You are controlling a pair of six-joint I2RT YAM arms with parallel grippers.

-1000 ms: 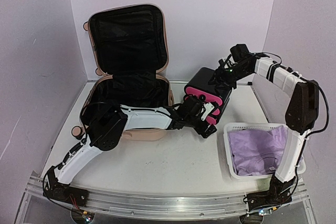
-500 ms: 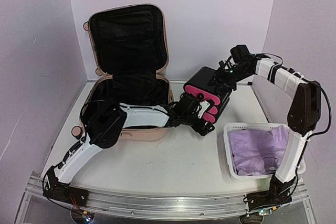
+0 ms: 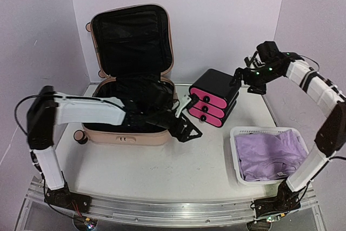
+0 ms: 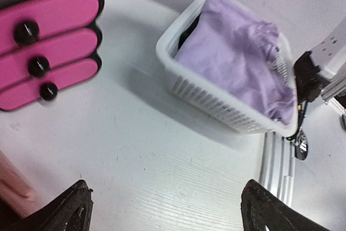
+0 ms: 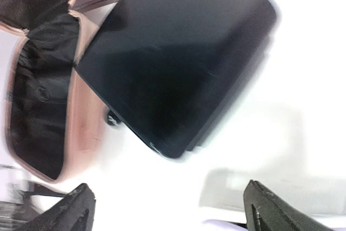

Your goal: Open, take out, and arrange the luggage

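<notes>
Top external view: one luggage [image 3: 132, 36] sits at the rear left of the worktop [image 3: 178, 171], its base running left to right and its lid standing upright on the far hinge, with only black lining visible inside; whether any contents remain cannot be told. The left arm reaches across the front wall of the base, and the left claw [image 3: 188, 125] hangs just past the luggage's right front corner, so the luggage lies to that claw's left and rear — the left arm is clearly the nearer one. The right claw [image 3: 246, 79] hovers beside the upper right of the drawer box [image 3: 212, 97], apart from it and well away from the luggage. Count: one luggage, one drawer box with three pink drawers, one white perforated basket [image 3: 254, 129], one heap of purple cloth [image 3: 267, 152] inside it, two arms. Left wrist view: both fingertips show at the bottom corners, spread wide with nothing between them; the drawer fronts lie upper left, the basket upper right, bare worktop ahead. Right wrist view: the fingers are likewise spread and hold nothing; the black top of the drawer box fills the centre, and the open luggage lies beyond it at the left edge — any next move into the luggage would, as a judgement, fall to the left arm, turning back toward the opening.
</notes>
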